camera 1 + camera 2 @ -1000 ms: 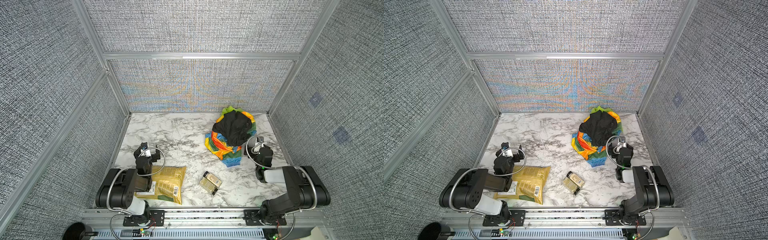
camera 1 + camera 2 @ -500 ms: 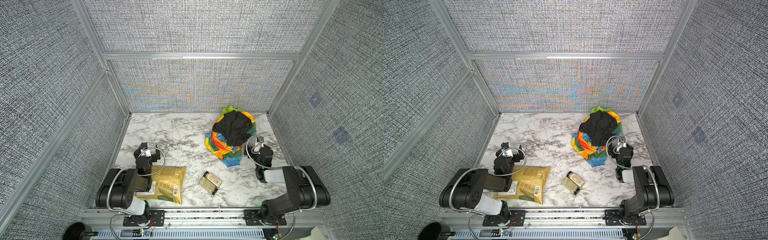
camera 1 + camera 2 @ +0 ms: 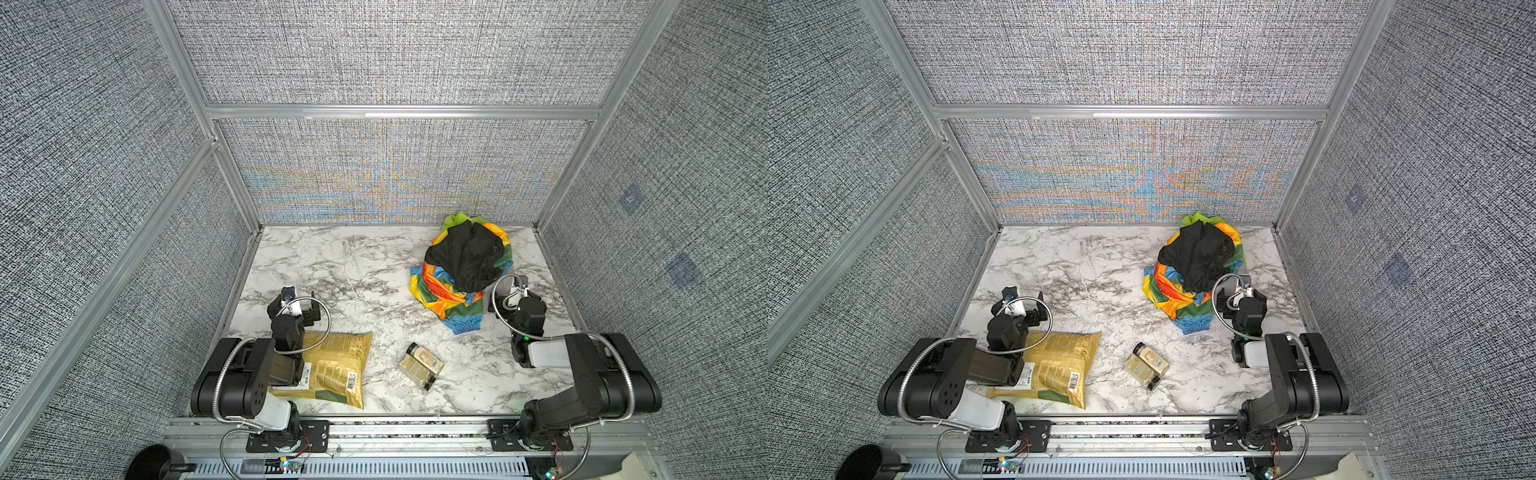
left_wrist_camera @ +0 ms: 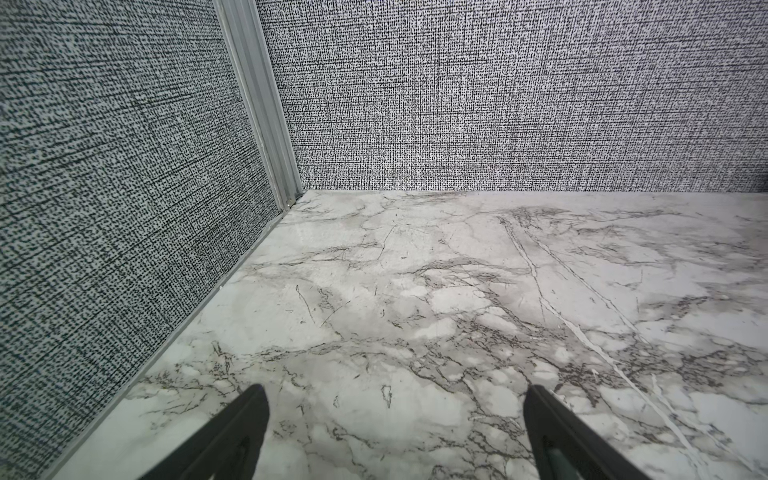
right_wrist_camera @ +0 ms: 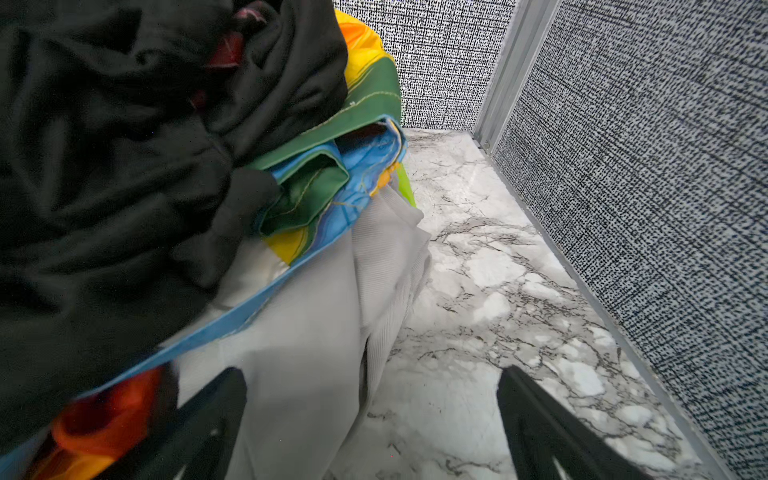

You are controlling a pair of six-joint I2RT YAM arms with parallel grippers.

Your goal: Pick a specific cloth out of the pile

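On the table (image 3: pixel 332 270), white marble with grey veins, I see a pile (image 3: pixel 457 270) at the far right, a yellow bag (image 3: pixel 336 365) near left and two jars (image 3: pixel 422 365) near the middle. Grey woven walls (image 3: pixel 374 62) on aluminium posts close in the left, far and right sides.

The pile has a black cloth (image 3: pixel 469 257) on top of a striped cloth (image 3: pixel 440 295). The grey cloth (image 5: pixel 316 332) lies under both and spills out at the pile's right side; I make it out only from the right wrist.

My right gripper (image 5: pixel 370 374) sits just right of the pile, jaws spread wide and gripping nothing. The grey cloth's edge runs between its fingers; I cannot tell whether they touch it. My left gripper (image 4: pixel 395 390) is just as wide, empty, over bare marble by the left wall, just beyond the bag.
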